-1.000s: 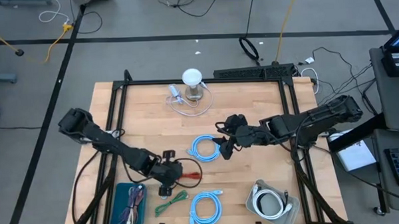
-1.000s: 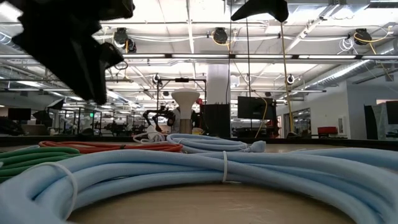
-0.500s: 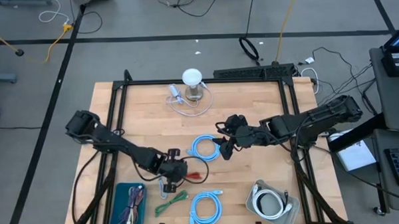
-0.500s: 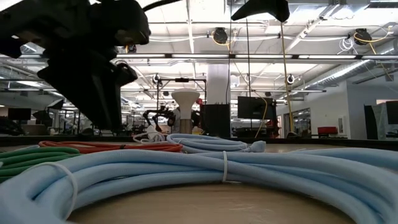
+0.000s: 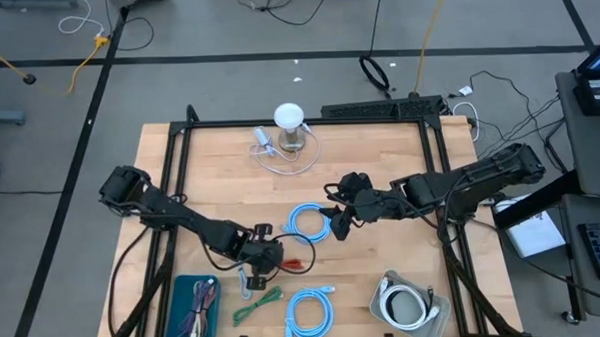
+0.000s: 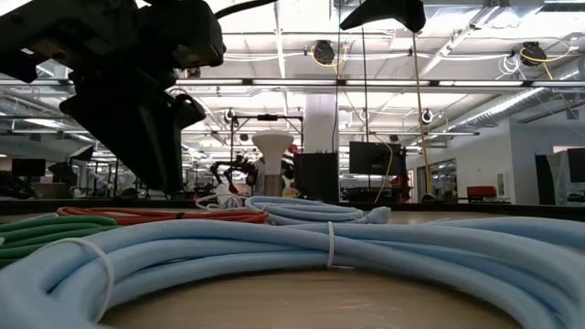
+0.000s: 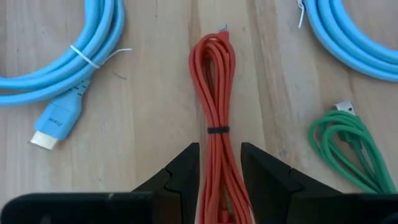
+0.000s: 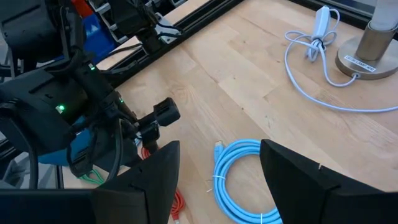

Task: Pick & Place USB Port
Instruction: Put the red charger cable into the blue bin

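A red cable bundle (image 7: 214, 93), bound by a black tie, lies flat on the wood table (image 5: 380, 161); it also shows in the high view (image 5: 297, 259). My left gripper (image 7: 220, 169) is low over its near end with the fingers narrowed to the bundle's width (image 5: 271, 260). My right gripper (image 8: 221, 180) hovers open beside a light blue cable coil (image 8: 242, 177) at mid-table (image 5: 337, 225). The low view shows the left gripper (image 6: 155, 137) as a dark mass above the red cable (image 6: 164, 216). My left gripper is still above the red cable bundle, its two fingers lined up to go one on each side, just below the black tie (image 7: 217, 130). The fingers come from above and are lined up with the bundle's length. The bundle lies flat on the table.
A green cable (image 7: 348, 143) lies beside the red one, and light blue coils (image 5: 310, 313) (image 5: 307, 223) lie on either side. A blue bin of cables (image 5: 195, 307) and a grey tray with a white cable (image 5: 410, 305) sit at the near edge. A white stand (image 5: 291, 129) is at the far edge.
My left gripper has moved toward the table's right, over the red cable, and has come lower; most of this happened in the first half second. The right arm and the cables have stayed where they were.
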You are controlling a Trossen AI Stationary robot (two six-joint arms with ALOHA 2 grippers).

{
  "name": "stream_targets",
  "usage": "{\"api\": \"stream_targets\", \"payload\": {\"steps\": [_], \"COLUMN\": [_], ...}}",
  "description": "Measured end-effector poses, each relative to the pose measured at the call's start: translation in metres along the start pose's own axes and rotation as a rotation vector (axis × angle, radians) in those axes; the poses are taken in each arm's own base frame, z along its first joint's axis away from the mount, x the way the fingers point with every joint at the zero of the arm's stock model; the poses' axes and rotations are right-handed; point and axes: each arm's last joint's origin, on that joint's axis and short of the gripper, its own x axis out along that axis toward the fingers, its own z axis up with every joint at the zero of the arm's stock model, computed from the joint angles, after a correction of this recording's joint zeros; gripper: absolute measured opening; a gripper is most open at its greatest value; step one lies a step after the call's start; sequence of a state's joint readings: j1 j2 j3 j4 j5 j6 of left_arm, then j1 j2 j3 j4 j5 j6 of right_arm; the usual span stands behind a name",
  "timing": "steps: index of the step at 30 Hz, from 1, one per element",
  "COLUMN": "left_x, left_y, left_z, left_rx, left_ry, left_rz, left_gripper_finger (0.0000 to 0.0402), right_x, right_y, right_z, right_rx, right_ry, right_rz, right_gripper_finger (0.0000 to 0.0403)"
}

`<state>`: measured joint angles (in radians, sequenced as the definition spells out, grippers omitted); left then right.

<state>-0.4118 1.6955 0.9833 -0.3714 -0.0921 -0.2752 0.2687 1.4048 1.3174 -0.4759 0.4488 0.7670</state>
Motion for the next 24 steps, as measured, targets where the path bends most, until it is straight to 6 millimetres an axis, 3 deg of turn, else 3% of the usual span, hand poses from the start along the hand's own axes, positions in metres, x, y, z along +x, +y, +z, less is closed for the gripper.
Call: {"api": "stream_targets", "payload": {"steps": [12, 16, 21, 24], "left_x": [0.036, 0.036, 0.024, 0.009], "left_y": [-0.011, -0.011, -0.003, 0.003], "left_z": [-0.011, -0.012, -0.007, -0.002], "left_rx": [-0.026, -0.092, -0.22, -0.349], "left_ry": [0.097, 0.097, 0.073, 0.029], "left_rz": [-0.047, -0.03, -0.027, -0.013], "left_gripper_finger": [0.0122, 0.0107, 0.0019, 0.0014], "right_x": [0.0, 0.0, 0.0, 0.0], "right_y": [0.0, 0.0, 0.002, 0.003], "right_z": [0.0, 0.0, 0.002, 0.004], "right_rx": [0.009, 0.01, 0.019, 0.025], "right_ry": [-0.002, -0.004, -0.018, -0.035], "right_rz": [0.002, 0.005, 0.018, 0.032], "right_gripper_finger": [0.0215, 0.0215, 0.0215, 0.0215]}}
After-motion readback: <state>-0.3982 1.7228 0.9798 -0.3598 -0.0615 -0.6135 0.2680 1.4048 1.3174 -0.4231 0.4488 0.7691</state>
